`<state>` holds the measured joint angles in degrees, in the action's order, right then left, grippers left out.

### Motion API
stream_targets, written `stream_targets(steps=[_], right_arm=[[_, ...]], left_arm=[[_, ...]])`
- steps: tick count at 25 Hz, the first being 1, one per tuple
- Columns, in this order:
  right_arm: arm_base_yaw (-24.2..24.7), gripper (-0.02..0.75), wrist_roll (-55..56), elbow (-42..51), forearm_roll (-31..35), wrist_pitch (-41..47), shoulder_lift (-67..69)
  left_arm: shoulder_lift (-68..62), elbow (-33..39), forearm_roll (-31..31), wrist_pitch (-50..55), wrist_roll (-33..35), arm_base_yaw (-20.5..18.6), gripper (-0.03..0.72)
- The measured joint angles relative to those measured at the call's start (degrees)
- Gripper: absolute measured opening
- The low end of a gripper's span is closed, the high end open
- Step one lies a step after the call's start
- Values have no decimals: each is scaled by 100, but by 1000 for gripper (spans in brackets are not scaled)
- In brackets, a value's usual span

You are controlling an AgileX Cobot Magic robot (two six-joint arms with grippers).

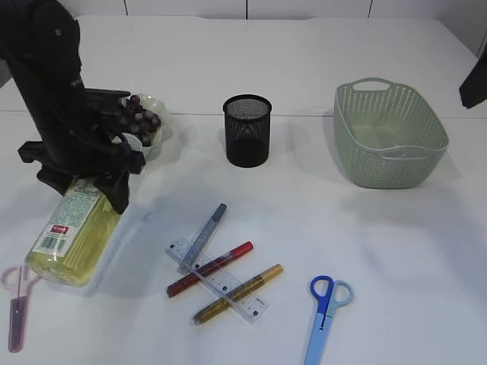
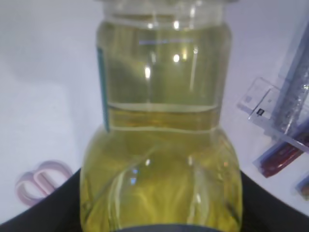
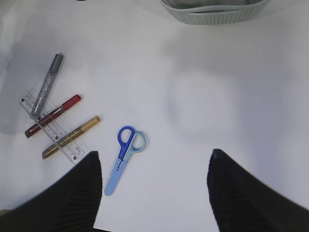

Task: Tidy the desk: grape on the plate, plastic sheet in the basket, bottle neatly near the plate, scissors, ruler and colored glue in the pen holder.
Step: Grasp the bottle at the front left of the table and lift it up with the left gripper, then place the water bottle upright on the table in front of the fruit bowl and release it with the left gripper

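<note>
Left hand (image 1: 91, 171) grips the one bottle (image 1: 74, 232) of yellow liquid near its neck, the bottle tilted with its neck raised. Behind the hand sits one plate (image 1: 161, 114) of grapes (image 1: 143, 114). To its right lie three glue pens (image 1: 209, 269) across one ruler (image 1: 228, 293), beyond them one pen holder (image 1: 247, 130) and one basket (image 1: 389, 134). Two scissors: pink (image 1: 17, 300), blue (image 1: 326, 308). Right hand (image 3: 154, 193) hangs spread, empty.

One bottle (image 1: 74, 232), one plate (image 1: 156, 129) of grapes (image 1: 143, 115), one pen holder (image 1: 247, 130), one basket (image 1: 389, 134), one ruler (image 1: 218, 280), three glue pens (image 1: 209, 269) and two scissors (image 1: 323, 313) are counted.
</note>
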<state>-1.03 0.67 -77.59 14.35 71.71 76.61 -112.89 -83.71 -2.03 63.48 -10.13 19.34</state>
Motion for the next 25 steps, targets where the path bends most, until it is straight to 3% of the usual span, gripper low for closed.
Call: stream_targets(steps=[8,16,25], right_arm=[[0,531,0,0,-70,0,0],[0,531,0,0,-83,0,0],[0,531,-14,0,-129,0,0]], left_arm=[[1303,1362,86,-1247,-159,0,447],[2350,2535,649,-3271,-240,-20,447],[2790,4199,760,-6468,-266,-778,447]])
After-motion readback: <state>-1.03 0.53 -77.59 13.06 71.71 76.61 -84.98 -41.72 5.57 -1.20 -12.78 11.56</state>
